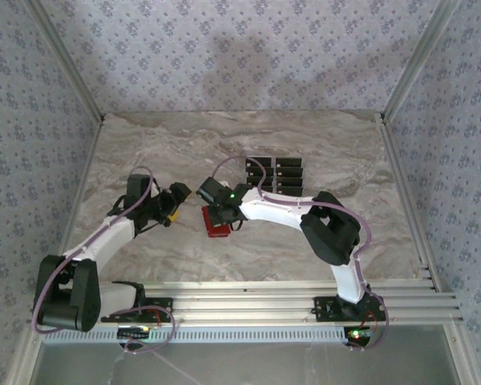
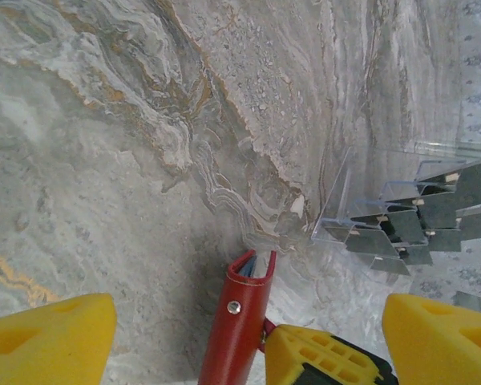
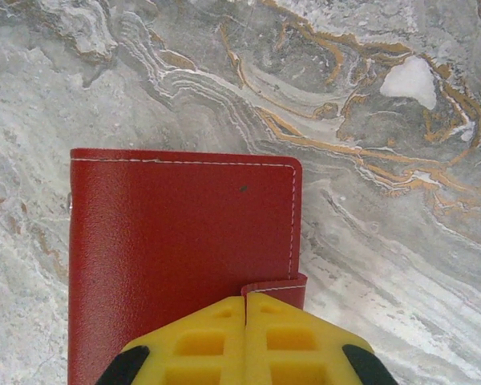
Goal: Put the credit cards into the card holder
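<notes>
**Top view:** one red wallet (image 1: 216,232) lies mid-desk (image 1: 144,144) under the right end effector (image 1: 219,215). Black cards (image 1: 289,172) stand behind it in two columns, their number unclear.

**Right wrist view:** the fingers (image 3: 200,345) are pressed together over the wallet's snap tab (image 3: 276,290); whether they pinch it cannot be told.

**Left wrist view:** the left end effector (image 2: 248,321) is wide, with the wallet's blue lining and the clear rack (image 2: 345,192) visible.

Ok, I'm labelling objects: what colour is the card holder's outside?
Red, with a grained, leather-like surface; the card holder shows best in the right wrist view.
</notes>
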`<action>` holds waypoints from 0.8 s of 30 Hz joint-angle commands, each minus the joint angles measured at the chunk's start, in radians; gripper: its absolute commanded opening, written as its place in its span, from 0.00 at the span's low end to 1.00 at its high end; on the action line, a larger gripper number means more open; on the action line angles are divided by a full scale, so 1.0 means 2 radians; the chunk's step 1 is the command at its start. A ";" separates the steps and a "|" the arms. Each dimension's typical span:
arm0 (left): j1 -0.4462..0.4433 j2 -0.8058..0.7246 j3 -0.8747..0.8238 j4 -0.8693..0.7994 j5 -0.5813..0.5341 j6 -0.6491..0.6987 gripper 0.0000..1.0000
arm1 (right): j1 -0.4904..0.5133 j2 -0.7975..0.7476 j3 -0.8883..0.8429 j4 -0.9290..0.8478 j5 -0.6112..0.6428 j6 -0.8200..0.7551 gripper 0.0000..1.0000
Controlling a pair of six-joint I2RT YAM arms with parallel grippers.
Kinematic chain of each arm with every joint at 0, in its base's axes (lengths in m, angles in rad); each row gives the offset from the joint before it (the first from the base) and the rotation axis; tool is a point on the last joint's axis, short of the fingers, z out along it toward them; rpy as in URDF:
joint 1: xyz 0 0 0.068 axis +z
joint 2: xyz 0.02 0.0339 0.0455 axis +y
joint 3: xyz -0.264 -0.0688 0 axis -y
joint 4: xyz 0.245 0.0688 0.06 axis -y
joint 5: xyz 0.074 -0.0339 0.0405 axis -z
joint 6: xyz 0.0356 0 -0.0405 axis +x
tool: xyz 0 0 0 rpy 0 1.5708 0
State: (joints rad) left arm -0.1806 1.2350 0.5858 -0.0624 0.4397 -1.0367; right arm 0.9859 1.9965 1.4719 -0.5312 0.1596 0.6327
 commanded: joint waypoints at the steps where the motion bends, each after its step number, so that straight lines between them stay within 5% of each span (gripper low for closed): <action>1: -0.011 0.023 -0.003 0.041 0.012 0.004 0.83 | 0.000 -0.021 -0.005 0.006 -0.003 0.014 0.00; 15: -0.069 0.119 0.005 0.114 0.015 0.001 0.72 | -0.004 -0.025 -0.006 0.012 -0.008 0.015 0.00; 20: -0.087 0.141 0.006 0.132 0.010 -0.005 0.55 | -0.005 -0.028 -0.008 0.012 -0.009 0.016 0.00; 24: -0.095 0.145 0.009 0.133 0.001 -0.004 0.30 | -0.007 -0.034 -0.015 0.012 -0.010 0.016 0.00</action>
State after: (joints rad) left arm -0.3622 1.5150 0.5846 0.1699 0.4538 -1.0504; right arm 0.9787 1.9816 1.4605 -0.5034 0.1410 0.6418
